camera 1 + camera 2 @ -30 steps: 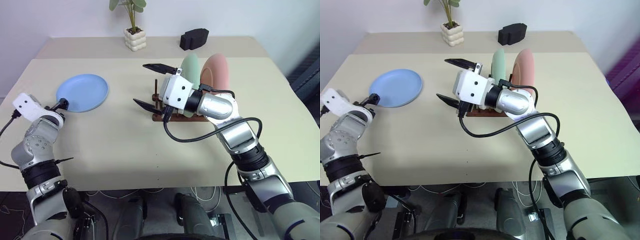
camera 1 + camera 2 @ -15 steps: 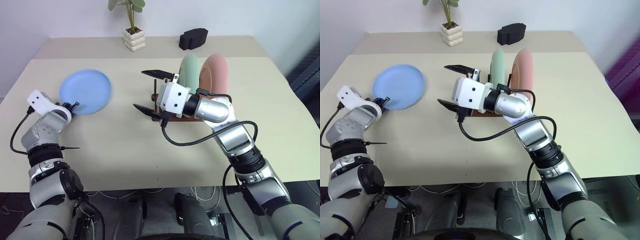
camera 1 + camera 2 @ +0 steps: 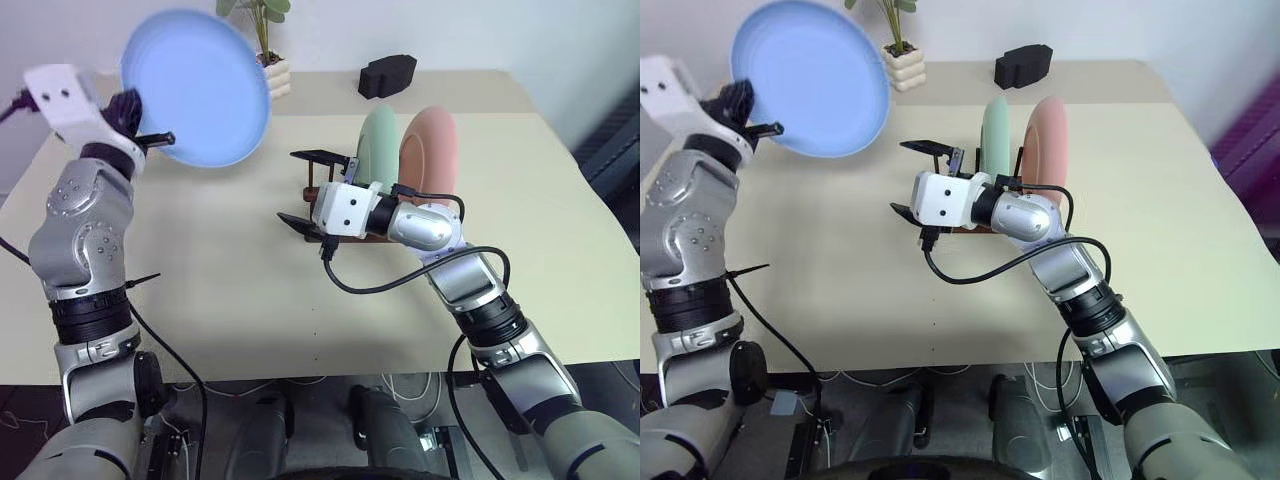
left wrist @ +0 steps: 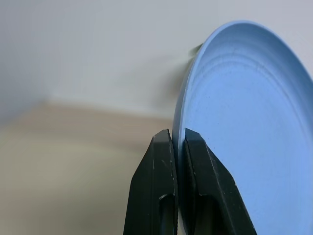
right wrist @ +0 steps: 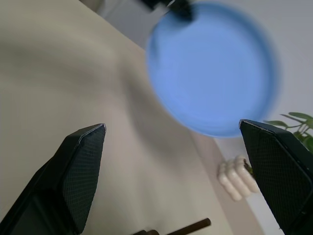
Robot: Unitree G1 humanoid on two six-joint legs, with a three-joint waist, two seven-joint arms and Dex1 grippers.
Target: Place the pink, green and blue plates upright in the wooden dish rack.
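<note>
Presently the blue plate [image 3: 197, 87] is held well clear of the table [image 3: 230, 280], up and to the robot's left of the wooden dish rack [image 3: 318, 222], tilted with its face turned toward the rack. The left gripper [image 4: 177, 142] is clamped on its rim, one finger on each face, as the left wrist view shows plainly.

The right gripper [image 3: 310, 187] stands spread wide and holds nothing, just on the robot's-left side of the rack and facing the plate. In the rack, the green plate [image 3: 379, 140] and the pink plate [image 3: 430, 145] stand upright side by side, the pink one on the far side from the right gripper.

Handling assessment: the plate appears thin, stiff and light, with a smooth finish likely to be slippery. A pinch at one rim point leaves the rest of the disc unsupported, so it may pivot or slide in the grip if swung quickly. A second hold on the opposite rim would be the securest hand-over. Free pegs appear to remain beside the green plate, on the side nearer the right gripper.
</note>
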